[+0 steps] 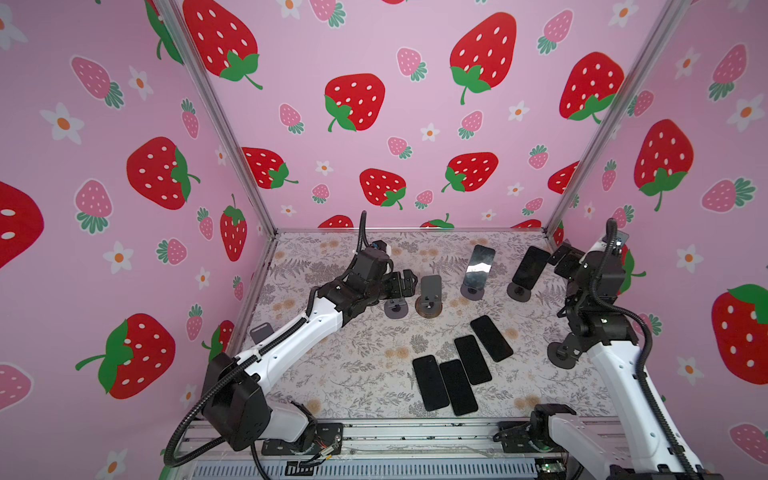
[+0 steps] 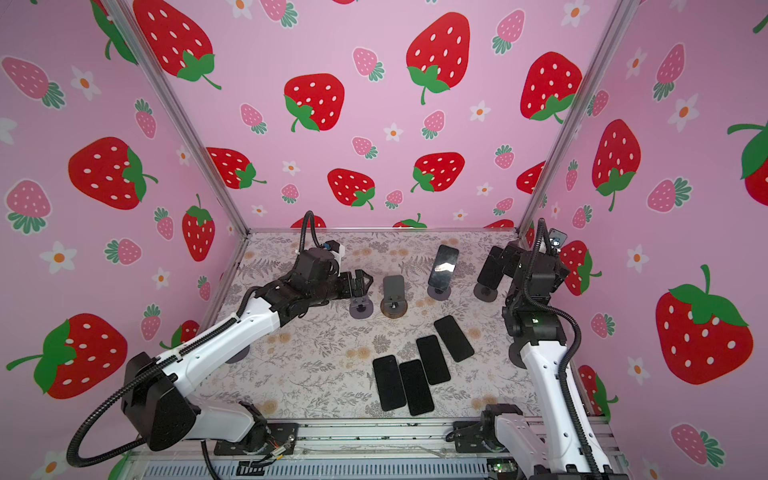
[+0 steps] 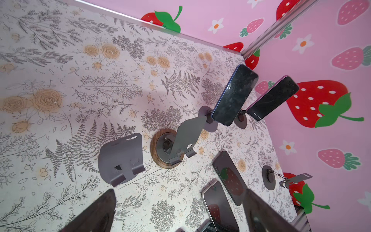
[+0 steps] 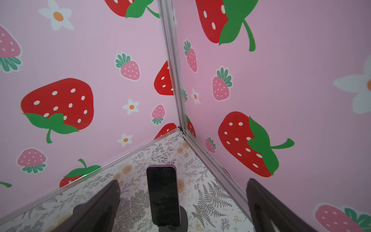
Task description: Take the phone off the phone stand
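the phone (image 4: 162, 194) is seated upright on the phone stand (image 4: 183, 219), directly ahead of the nearer right gripper (image 1: 561, 259), whose jaws are spread and empty. the left gripper (image 1: 405, 282) is likewise released.

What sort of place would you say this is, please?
Probably a robot data-collection booth, not a home: strawberry-print panels in an aluminium frame enclose a floral tabletop with a left arm and right arm.
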